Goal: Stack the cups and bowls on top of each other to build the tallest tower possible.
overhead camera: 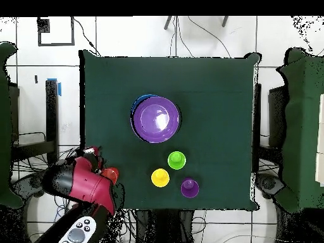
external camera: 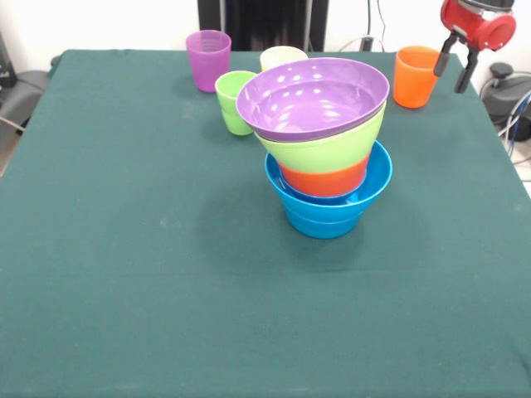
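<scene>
Arm drawn back to a worktop corner: red end effector hangs at the top right of the front view, just beside the orange cup and above the worktop edge. Two dark fingers point down and slightly apart, with a visible gap between them and nothing held. In the overhead view the red arm body sits off the worktop's lower left corner, partly covering the orange cup.

Tower stands near the worktop middle, glossy plastic bowls nested upright: blue bowl at the base, orange bowl in it, lime bowl next, purple bowl on top (top bowl tilted, its rim lower toward the left). From overhead only the purple bowl and a sliver of blue rim show.

Loose cups, all upright and open-mouthed: purple cup, green cup touching or just behind the tower's left side, yellow cup partly hidden behind the purple bowl. Overhead shows them apart: green, yellow, purple.

Worktop covered in dark green cloth, matte. Cables on the floor around it.
</scene>
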